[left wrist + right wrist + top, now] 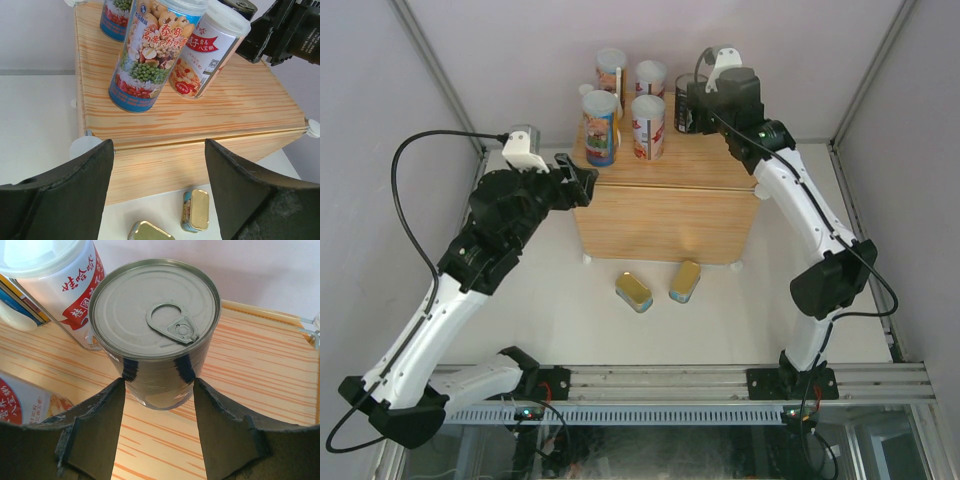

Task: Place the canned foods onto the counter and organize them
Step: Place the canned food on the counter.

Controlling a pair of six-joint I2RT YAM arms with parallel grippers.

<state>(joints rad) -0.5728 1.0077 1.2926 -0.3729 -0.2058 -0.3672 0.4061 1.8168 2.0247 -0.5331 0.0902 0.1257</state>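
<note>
Cans crowd the top of the wood-grain counter (660, 215) in the upper middle of the top view. Four tall cans (601, 127) with white lids stand in two rows, the rear pair partly hidden by the front pair. The dark can (684, 105) stands to their right, mostly covered by the right arm's wrist.

In the right wrist view, the right gripper (159, 385) has its fingers apart on either side of the dark can (155, 335), which stands upright on the counter (260, 365). The fingertips overlap the can's lower sides, but I cannot tell whether they press on it. One tall can is cut off at the upper left, and another is half hidden behind the left finger.

At the counter's left edge, the left gripper (578, 180) is spread wide and holds nothing. Its own camera shows the front cans with their tops cropped.

Two gold tins (634, 292) lie flat on the white table (550, 300), below the counter in the frame. From the left wrist, the lower edge cuts off one tin.
</note>
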